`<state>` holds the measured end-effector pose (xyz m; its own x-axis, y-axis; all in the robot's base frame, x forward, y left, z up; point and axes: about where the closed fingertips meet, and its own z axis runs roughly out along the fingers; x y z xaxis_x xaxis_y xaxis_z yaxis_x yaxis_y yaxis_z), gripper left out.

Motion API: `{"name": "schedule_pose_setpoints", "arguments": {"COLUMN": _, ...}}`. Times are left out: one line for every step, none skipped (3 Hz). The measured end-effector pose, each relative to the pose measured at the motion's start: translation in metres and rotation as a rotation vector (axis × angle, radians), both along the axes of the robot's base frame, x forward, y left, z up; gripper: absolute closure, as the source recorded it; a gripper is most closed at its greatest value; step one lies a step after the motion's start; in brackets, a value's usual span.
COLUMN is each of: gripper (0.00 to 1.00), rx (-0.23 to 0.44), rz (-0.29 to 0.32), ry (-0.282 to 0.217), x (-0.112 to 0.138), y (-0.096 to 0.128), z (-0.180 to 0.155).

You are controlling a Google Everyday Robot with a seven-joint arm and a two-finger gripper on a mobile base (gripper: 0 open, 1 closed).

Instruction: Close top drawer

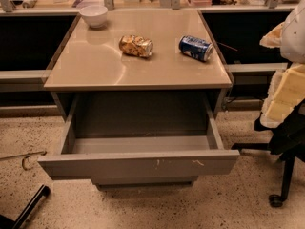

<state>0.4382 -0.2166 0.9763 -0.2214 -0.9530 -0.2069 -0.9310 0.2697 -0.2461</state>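
The top drawer (138, 165) of the grey cabinet is pulled far out toward me. Its flat, handle-less front has small pale scratch marks near the upper edge. The inside of the drawer (140, 144) looks empty. A lower grey drawer front (143, 180) shows just beneath it. My arm comes in at the right edge, white above with pale yellow parts below. My gripper (286, 94) hangs there, to the right of the cabinet and apart from the drawer.
On the tan cabinet top (95, 66) are a white bowl (94, 14), a crumpled brown can (136, 46) and a blue can (196, 48) on its side. A black chair base with a caster (276, 199) stands at the right. A black bar (28, 206) and a metal hook (27, 160) lie at the lower left.
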Motion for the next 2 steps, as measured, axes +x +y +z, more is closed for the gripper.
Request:
{"name": "schedule_pose_setpoints", "arguments": {"gripper": 0.00, "rx": 0.000, "rz": 0.000, "ry": 0.000, "x": 0.000, "y": 0.000, "z": 0.000}}
{"name": "schedule_pose_setpoints", "arguments": {"gripper": 0.00, "rx": 0.032, "rz": 0.008, "ry": 0.024, "x": 0.003, "y": 0.000, "z": -0.017}}
